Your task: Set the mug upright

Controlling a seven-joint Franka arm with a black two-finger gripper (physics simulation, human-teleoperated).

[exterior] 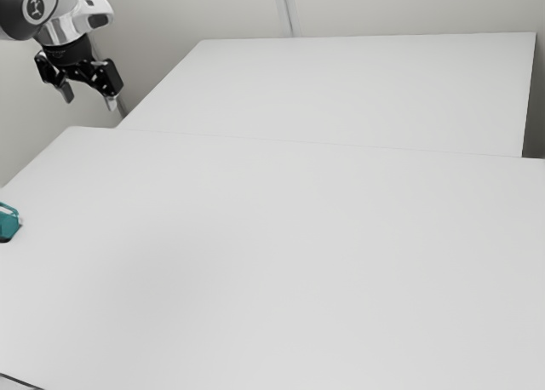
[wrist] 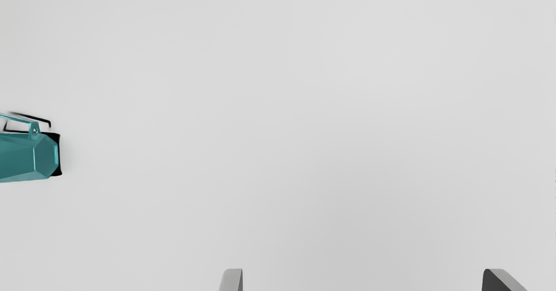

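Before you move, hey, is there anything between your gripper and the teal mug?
Nothing visible stands between my open gripper and the teal mug. The mug is cut off by the wrist view's edge, so I can't judge its far side.

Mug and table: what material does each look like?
Mug: glossy teal, perhaps glazed ceramic or enamelled metal; bright glints line its facet edges. Looks alone don't settle which.
Table: matte white, possibly laminate or painted board; smooth, no visible grain, no sharp reflections.
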